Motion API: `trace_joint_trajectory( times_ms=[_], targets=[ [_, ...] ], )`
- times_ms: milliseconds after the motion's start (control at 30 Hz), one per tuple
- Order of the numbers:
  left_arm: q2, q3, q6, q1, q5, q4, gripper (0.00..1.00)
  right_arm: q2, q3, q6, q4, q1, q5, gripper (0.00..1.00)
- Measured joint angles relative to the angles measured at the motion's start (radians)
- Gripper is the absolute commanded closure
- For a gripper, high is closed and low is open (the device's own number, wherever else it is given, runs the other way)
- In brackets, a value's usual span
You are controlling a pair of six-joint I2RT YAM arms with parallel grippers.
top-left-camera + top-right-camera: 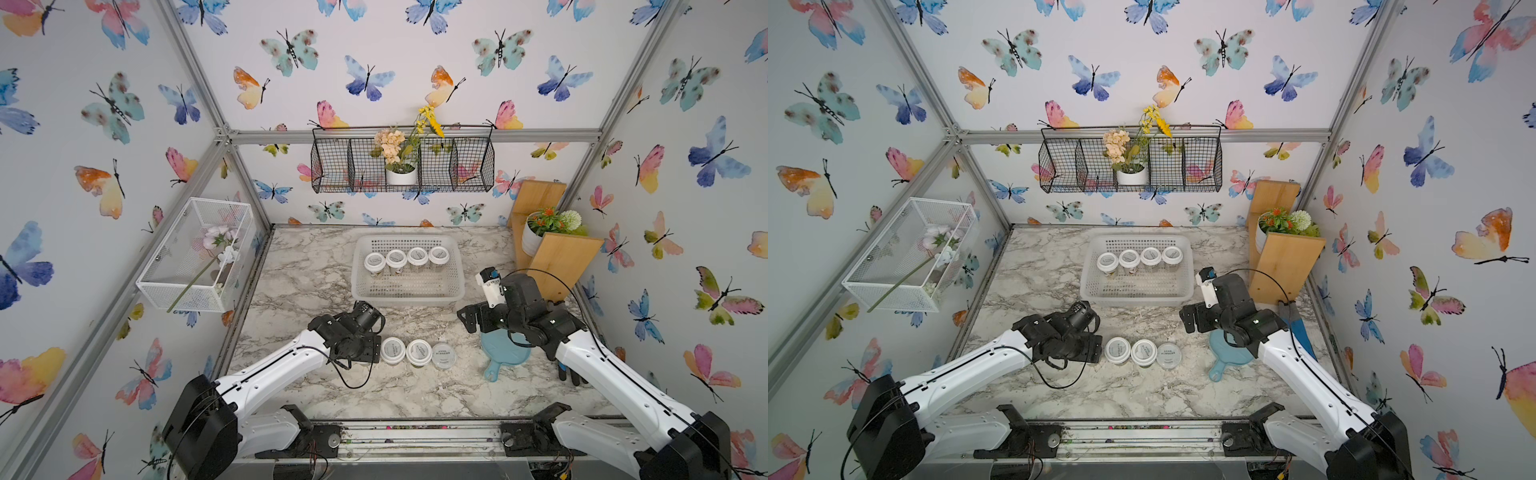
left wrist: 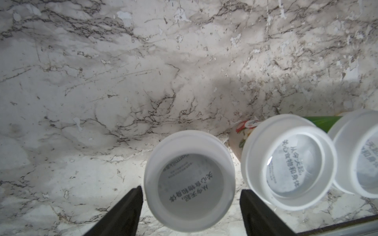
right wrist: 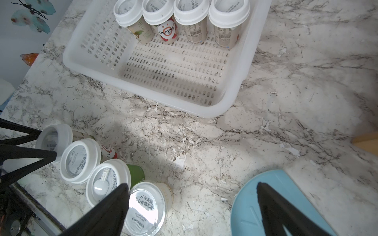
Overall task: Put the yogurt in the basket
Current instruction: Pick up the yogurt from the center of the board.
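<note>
Against the left wall hangs a white wire-mesh box [image 1: 195,253] with a pale flower [image 1: 220,243] lying in it. Nearer the middle, the left gripper [image 2: 191,189] points down at the marble worktop [image 2: 102,81] over the leftmost yogurt jar [image 2: 189,180] of the front row. Its two black fingers [image 2: 131,206] stand either side of that jar's lid, very close to it, and I cannot tell whether they press on it. To the right, in line and close together on the worktop, come a second jar [image 1: 392,350], a third jar [image 1: 419,352] and a pale-lidded jar [image 1: 444,355] whose top is flatter. Behind this row and well apart from it sits the basket [image 1: 407,300], white and perforated. In it, four jars [image 1: 396,259] stand upright side by side along its far wall. Right of the basket's near corner the right gripper [image 3: 191,184] hovers above the worktop, jaws spread wide with nothing between them. It is just beside a blue paddle-shaped board [image 1: 505,357] that lies flat, partly under the right arm. In the far right corner a wooden stand [image 1: 557,266] carries a potted plant [image 1: 548,222].
</note>
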Motion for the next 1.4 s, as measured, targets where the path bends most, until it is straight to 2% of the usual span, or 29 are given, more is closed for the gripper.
trace_joint_trajectory(
  times_ms=[667, 1400],
  targets=[
    [0.014, 0.000, 0.001, 0.000, 0.001, 0.005, 0.23, 0.021, 0.000, 0.000, 0.000, 0.011, 0.000, 0.01],
    [0.021, 0.001, 0.002, -0.011, 0.000, 0.003, 0.35, 0.031, 0.000, 0.000, -0.001, 0.013, 0.000, 0.03]
  ],
)
